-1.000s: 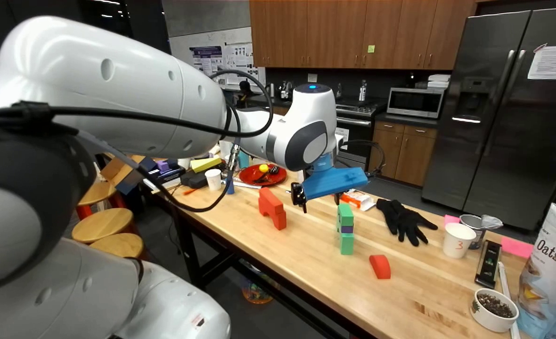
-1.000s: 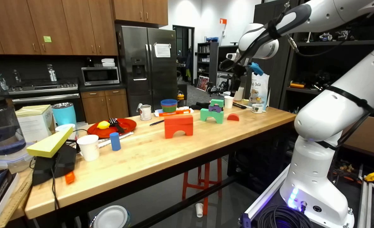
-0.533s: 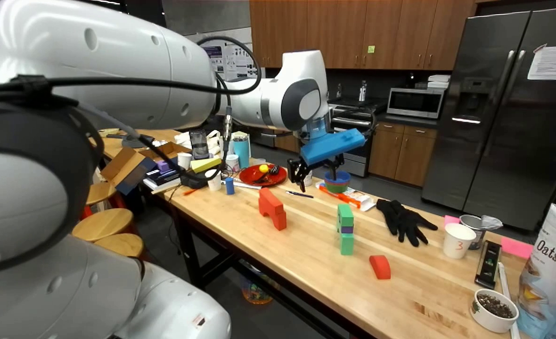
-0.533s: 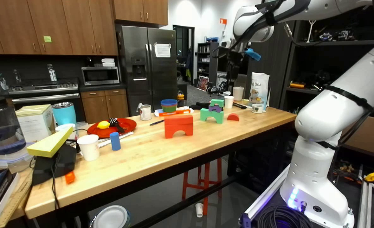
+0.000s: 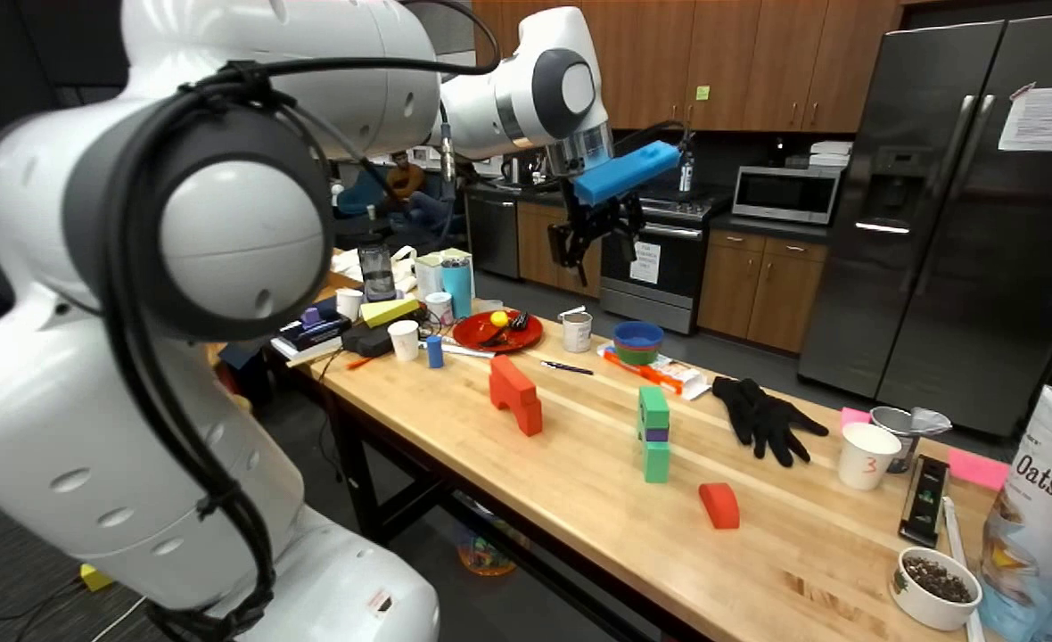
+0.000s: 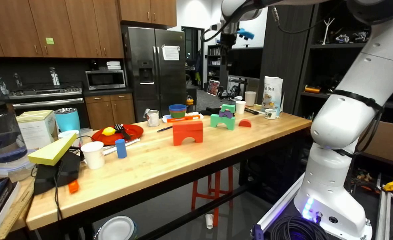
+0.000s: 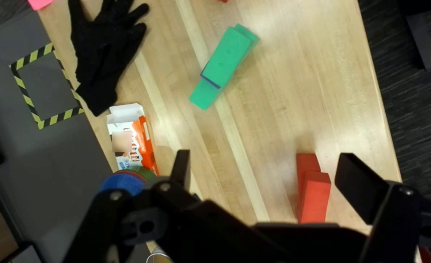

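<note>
My gripper [image 5: 606,250] is open and empty, held high above the wooden table; it also shows in an exterior view [image 6: 227,58]. In the wrist view, the spread fingers [image 7: 266,168] have bare table and red blocks [image 7: 315,197] in the gap between them, well below. The red blocks form an arch shape, upright in both exterior views [image 5: 515,397] [image 6: 188,131]. A green stack with a purple piece in it [image 7: 225,58] stands farther along the table [image 5: 655,441] [image 6: 222,121]. A red half-round block [image 5: 719,506] lies near it [image 6: 245,123].
A black glove [image 5: 767,419], an orange-white box [image 5: 669,374], nested bowls [image 5: 638,341], a can [image 5: 577,331] and a red plate [image 5: 472,337] line the far side. A paper cup [image 5: 867,455], a small bowl [image 5: 927,611] and an oats bag [image 5: 1034,517] stand at one end.
The arm and gripper have risen well above the table, and have moved left in an exterior view. The gripper stays empty. The blocks and other table items have not moved.
</note>
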You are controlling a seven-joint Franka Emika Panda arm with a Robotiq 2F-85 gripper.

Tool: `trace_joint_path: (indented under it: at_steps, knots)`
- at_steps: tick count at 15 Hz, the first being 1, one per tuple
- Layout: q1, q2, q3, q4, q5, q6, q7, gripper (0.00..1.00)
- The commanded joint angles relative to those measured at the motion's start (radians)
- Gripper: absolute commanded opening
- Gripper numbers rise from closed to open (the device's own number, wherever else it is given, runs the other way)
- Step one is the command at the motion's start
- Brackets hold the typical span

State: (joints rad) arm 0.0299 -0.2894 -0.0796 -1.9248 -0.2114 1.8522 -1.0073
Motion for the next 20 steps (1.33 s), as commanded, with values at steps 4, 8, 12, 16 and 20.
trace_joint_path:
  at_steps: [4,8,12,16,20]
  knots:
    - [0.019,0.289,0.08,0.433,-0.028,-0.25,-0.059,1.0]
    - [0.039,0.399,0.136,0.651,-0.042,-0.458,-0.141,1.0]
    - [0.065,0.488,0.173,0.867,-0.101,-0.638,-0.252,1.0]
    - [0.087,0.579,0.179,1.077,-0.204,-0.739,-0.368,1.0]
    - [0.067,0.636,0.159,1.276,-0.23,-0.744,-0.413,1.0]
